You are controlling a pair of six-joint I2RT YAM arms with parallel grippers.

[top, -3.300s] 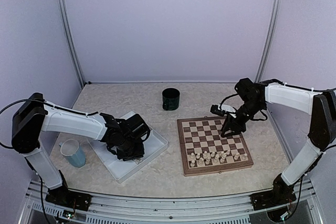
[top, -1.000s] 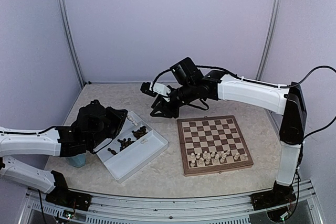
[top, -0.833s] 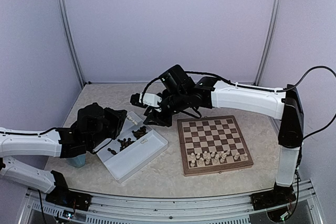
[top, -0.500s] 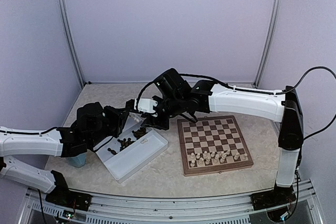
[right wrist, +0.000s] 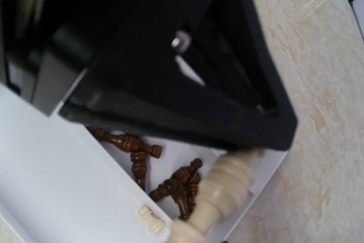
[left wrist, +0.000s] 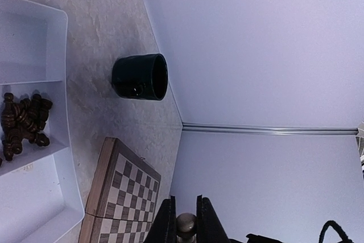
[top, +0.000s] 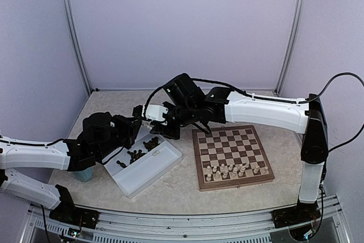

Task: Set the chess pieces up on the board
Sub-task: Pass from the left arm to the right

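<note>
Pale lilac walls (top: 187, 27) close in the beige, marbled tabletop (top: 170, 189) on three sides, with metal posts (top: 74, 38) at the back corners. The right arm (top: 261, 112) rises from its base, bends at the elbow and reaches far leftward, high over the tabletop. The left arm (top: 34, 155) is held high too, forearm aimed rightward. Their ends nearly meet.

The left gripper (left wrist: 185, 211) is clamped on a round-headed piece (left wrist: 186, 224). The right gripper (top: 166, 129) hangs just beside it. Blurred black parts fill its wrist view and a cream piece (right wrist: 219, 197) touches one black tip, but I cannot tell whether its jaws grip.

The board (top: 239, 143) lies to the right of both grippers. A narrow strip of tabletop separates it from the white tray (top: 151, 172) below them. Open tabletop runs beyond them to the back wall, a dark cup (left wrist: 139, 77) standing on it.

On the board's near rows stand cream pieces (top: 233, 170); dark pieces (right wrist: 182, 186) lie heaped in the tray.
</note>
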